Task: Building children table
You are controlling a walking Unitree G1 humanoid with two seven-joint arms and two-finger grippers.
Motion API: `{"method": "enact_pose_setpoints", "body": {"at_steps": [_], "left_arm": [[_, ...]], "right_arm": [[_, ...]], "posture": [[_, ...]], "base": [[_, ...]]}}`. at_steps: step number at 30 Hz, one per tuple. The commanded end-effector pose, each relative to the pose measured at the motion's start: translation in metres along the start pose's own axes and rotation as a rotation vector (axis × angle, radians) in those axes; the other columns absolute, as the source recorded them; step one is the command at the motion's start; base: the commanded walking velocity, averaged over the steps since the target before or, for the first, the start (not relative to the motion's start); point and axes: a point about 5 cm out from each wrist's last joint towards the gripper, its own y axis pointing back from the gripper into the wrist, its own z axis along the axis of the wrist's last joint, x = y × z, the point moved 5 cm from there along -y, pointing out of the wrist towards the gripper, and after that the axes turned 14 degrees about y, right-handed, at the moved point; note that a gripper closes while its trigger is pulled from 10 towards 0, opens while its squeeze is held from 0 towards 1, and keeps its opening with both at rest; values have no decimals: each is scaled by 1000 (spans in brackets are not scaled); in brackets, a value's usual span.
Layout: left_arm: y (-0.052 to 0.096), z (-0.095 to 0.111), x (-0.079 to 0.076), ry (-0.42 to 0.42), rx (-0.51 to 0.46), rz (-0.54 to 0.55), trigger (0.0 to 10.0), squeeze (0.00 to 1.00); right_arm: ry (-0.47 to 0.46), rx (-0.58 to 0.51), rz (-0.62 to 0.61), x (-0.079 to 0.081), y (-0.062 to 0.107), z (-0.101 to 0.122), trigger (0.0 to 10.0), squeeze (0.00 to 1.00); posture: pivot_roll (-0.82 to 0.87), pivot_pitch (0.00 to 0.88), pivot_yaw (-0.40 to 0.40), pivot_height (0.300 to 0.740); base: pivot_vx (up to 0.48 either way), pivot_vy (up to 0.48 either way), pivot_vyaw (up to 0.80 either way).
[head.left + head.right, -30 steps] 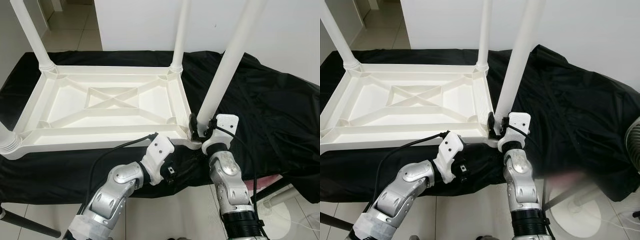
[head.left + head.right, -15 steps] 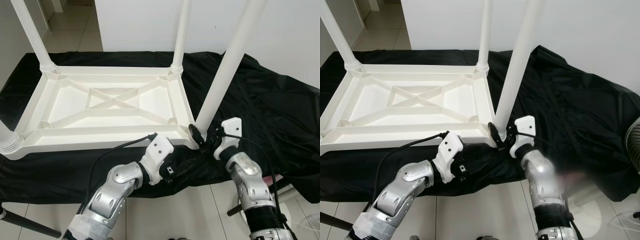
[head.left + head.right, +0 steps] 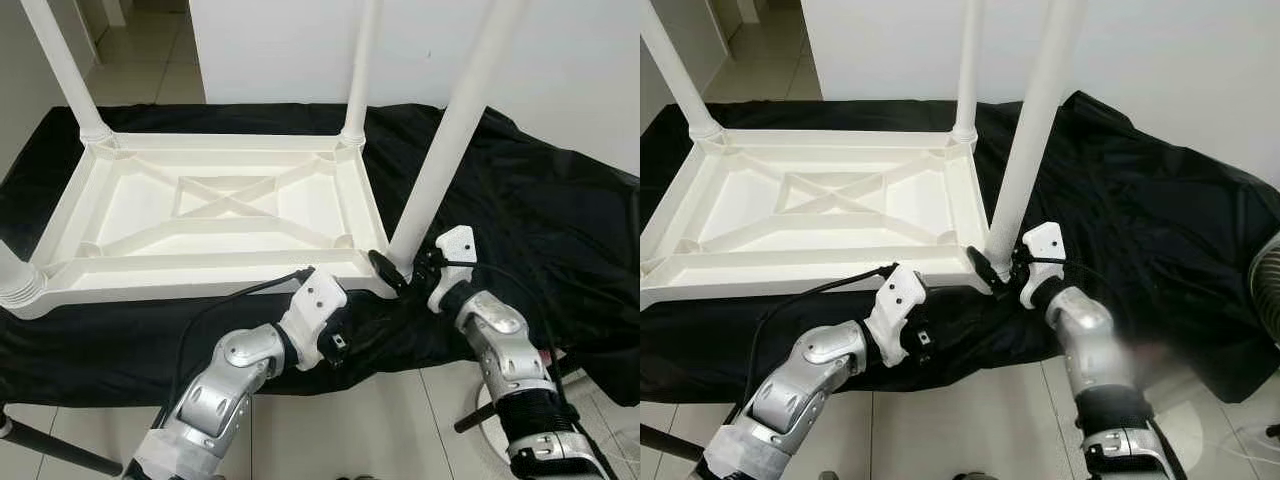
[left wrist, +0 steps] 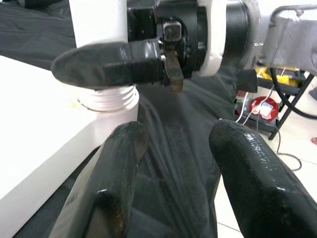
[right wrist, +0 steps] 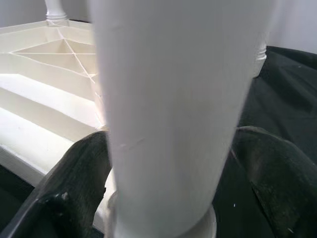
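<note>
The right gripper (image 3: 400, 268) is sitting at the near right corner of the upturned white table (image 3: 215, 215), its two black fingers (image 5: 69, 191) spread on either side of the base of the near right leg (image 3: 450, 125); in the right wrist view the leg is standing between the fingers, though I cannot tell whether their pads are actually pressing on it. That leg is rising toward 1 o'clock from its ribbed collar at the corner, leaning a little to the right. The left gripper (image 3: 335, 350) is hovering just below the table's near edge, at about 8 o'clock from the right gripper, with its fingers (image 4: 247, 163) apart and holding nothing; in the left wrist view they are pointing past the table corner toward the right gripper's near finger and the leg's collar, over the black cloth (image 3: 540, 210). A black cable is running from the left wrist across the table's near rim. The table is lying tabletop down on the cloth, its ribbed underside with a crossed brace facing up, filling the area from 9 to 12 o'clock of the grippers. Two more legs are standing upright at the far corners (image 3: 65, 70) (image 3: 360, 70), and a further collar is showing at the near left corner (image 3: 15, 285). Beyond the cloth a white wall (image 3: 300, 45) is standing at 12 o'clock, and pale floor tiles are lying under the arms at 6 o'clock.
</note>
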Motion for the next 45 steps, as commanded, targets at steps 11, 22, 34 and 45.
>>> {"method": "enact_pose_setpoints", "body": {"at_steps": [11, 22, 34, 45], "left_arm": [[3, -2, 13, -16, -27, 102, 10000, 0], [17, -1, 40, 4, -140, 321, 10000, 0], [24, 1, 46, 3, -174, 383, 10000, 0], [24, 4, 30, -34, -140, 254, 10000, 0]], "right_arm": [[-37, -35, -141, 7, 3, -1, 10000, 0], [-104, -28, -462, 22, 21, -5, 10000, 0], [-84, -3, -585, 21, 39, -5, 10000, 0], [-59, -26, -439, 19, 39, -4, 10000, 0]], "posture": [[-27, 59, -61, 740], [-39, 60, -53, 740], [-53, 49, -53, 740], [-63, 62, -48, 740]], "base": [[0, 0, 0], [0, 0, 0], [0, 0, 0], [0, 0, 0]]}}
